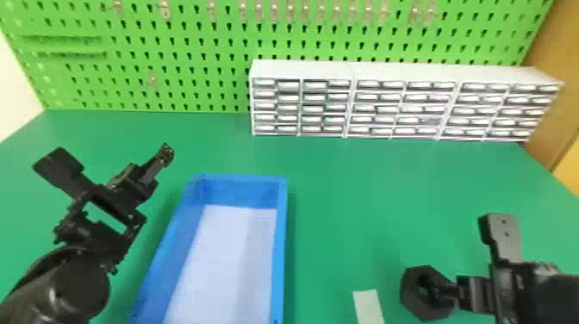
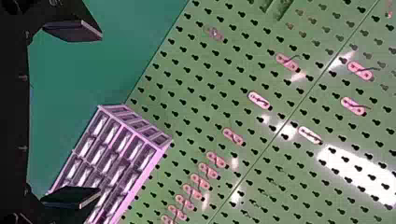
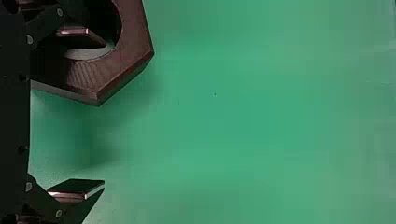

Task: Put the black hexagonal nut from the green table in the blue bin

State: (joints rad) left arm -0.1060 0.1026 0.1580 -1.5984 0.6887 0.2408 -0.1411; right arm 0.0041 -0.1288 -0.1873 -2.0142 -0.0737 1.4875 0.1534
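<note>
Black hexagonal nut (image 1: 414, 301) near the bottom edge of the head view, right side, outside the bin. Right tool (image 1: 467, 254) is at it, fingers wide apart: one overlaps the nut's center hole, the other is out past the nut, well clear. No grip on the nut; can't tell if that one finger is inside the hole or just above it. Pale strip (image 1: 368, 306) on the tabletop (image 1: 366, 207), between nut and bin, nearer the nut.

Blue bin (image 1: 281, 241), bottom center-left, whitish floor (image 1: 228, 258), no nut in the part that shows. Left tool (image 1: 112, 158) is left of the bin, up off the tabletop, fingers wide apart, nothing held.

Farther back: white small-parts drawer cabinets (image 1: 387, 72) in a row at the tabletop's rear, center to right. Behind them, green pegboard (image 1: 194, 56), with small clear hooks (image 1: 165, 9) along its upper part. Brown panel (image 1: 555, 56) at far right.
</note>
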